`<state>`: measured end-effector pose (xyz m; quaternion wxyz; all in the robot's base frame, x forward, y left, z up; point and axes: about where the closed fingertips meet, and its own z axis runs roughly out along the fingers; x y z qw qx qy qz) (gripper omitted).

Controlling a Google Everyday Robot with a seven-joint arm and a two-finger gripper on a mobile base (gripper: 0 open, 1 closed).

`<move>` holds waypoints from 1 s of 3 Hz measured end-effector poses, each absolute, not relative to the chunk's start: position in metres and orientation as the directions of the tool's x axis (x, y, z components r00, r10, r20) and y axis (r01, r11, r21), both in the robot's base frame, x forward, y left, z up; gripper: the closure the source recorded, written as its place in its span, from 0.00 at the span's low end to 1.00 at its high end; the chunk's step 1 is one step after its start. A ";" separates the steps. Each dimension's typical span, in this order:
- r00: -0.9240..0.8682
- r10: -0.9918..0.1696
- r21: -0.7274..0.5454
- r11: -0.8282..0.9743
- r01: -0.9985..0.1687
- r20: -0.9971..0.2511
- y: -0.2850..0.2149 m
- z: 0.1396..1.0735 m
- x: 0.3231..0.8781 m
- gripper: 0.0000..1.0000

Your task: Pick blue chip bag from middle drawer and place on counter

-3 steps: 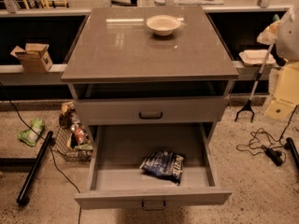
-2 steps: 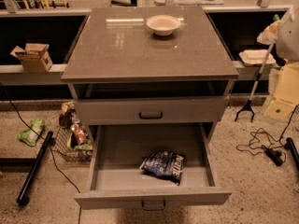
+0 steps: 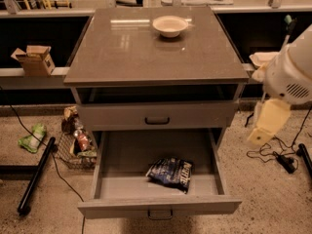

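While the blue chip bag point(image 3: 170, 173) lies ungrasped in the open middle drawer point(image 3: 158, 206), the gripper point(image 3: 262, 129) hangs right of the table point(image 3: 122, 52), state unclear.

Glossy stone counter point(image 3: 141, 52); shiny foil blue chip bag point(image 3: 170, 172); matt grey middle drawer point(image 3: 122, 206); pale matt plastic jaws at right.

Gripper point(image 3: 264, 126) blurred right of middle drawer point(image 3: 161, 206); arm point(image 3: 292, 72) cut by edge.
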<state>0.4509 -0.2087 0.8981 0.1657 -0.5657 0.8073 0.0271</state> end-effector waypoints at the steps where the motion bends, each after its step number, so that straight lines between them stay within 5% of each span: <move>1: -0.324 -0.867 -0.103 0.387 -0.916 -0.378 -0.196 0.835 0.459 0.00; 3: -0.293 -0.796 -0.051 0.375 -0.926 -0.530 -0.162 0.756 0.473 0.00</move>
